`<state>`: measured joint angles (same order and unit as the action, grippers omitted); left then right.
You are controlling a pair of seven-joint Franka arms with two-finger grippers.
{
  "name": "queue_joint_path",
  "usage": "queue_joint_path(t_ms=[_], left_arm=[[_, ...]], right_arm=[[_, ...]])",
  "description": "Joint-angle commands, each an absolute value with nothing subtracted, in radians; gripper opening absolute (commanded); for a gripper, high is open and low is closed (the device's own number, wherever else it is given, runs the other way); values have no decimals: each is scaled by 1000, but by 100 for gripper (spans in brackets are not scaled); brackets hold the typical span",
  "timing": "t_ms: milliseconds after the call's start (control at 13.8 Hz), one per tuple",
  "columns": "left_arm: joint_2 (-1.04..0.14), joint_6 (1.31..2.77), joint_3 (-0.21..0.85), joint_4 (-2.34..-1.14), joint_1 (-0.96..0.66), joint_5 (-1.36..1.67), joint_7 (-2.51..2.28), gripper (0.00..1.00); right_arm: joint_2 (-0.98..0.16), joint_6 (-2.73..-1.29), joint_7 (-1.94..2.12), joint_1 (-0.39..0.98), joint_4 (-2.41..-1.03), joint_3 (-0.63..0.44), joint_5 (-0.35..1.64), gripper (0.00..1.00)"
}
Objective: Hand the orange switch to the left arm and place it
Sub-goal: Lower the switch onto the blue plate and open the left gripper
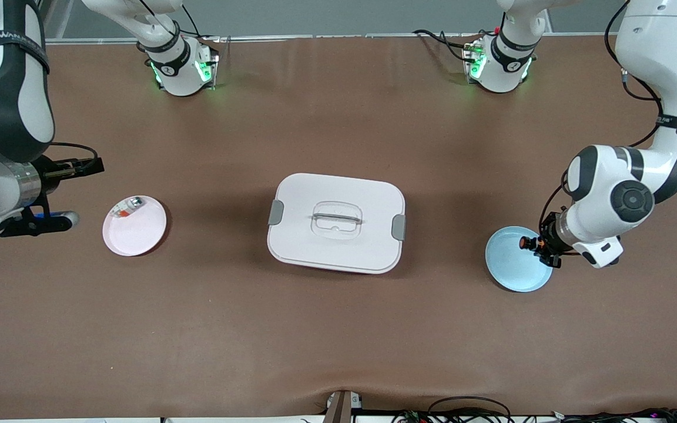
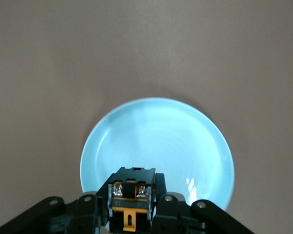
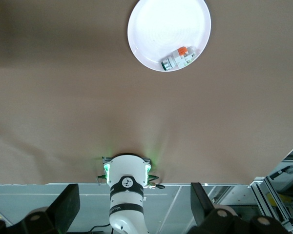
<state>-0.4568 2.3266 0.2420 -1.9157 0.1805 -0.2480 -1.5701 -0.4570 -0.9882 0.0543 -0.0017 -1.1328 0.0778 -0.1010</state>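
Over the blue plate [image 1: 515,264], toward the left arm's end of the bench [image 1: 338,341] from the white box [image 1: 336,222], the left tool [image 1: 541,245] hangs low with the orange switch [image 2: 132,200] clenched between its fingers [image 2: 88,207]; the left wrist view shows the black block with its orange tab pinned there, the plate bare beneath it. The box sits mid-bench, lid on and clasps at its sides. Toward the right arm's end from the box lies a pink plate [image 1: 134,225] with a small clear-silver piece with a red bit [image 1: 127,207] on it. The right tool [image 3: 136,214] waits in the air over the bench's edge at that end, its fingers spread wide and holding nothing. I'd judge this the placing step, with the switch not yet let go. The next move seems to call for the left arm to lift the switch high enough to pass clear of the box lid, or to go round it, and for the right arm to come in to meet it, fingers open, so that the small part can be passed without slipping.
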Motion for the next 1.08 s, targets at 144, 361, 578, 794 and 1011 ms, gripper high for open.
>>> queue_joint_path(t_ms=[144, 361, 578, 794, 1011], left_arm=[[-532, 2374, 247, -1902, 189, -434, -1722, 0], [-575, 2407, 247, -1885, 193, -434, -1726, 0], [-609, 2407, 248, -1859, 193, -423, -1727, 0], [-614, 2408, 250, -1855, 193, -422, -1726, 0], [-618, 2407, 252, -1859, 195, -420, -1724, 0]], right_arm=[[-439, -992, 63, -58, -1023, 89, -25, 100], [-434, -994, 58, -77, -1014, 86, -20, 100], [-407, -992, 60, -87, -1015, 83, -23, 100], [-390, -983, 51, -83, -1023, 83, -23, 100], [-384, -1011, 48, -81, -1026, 84, -20, 100]])
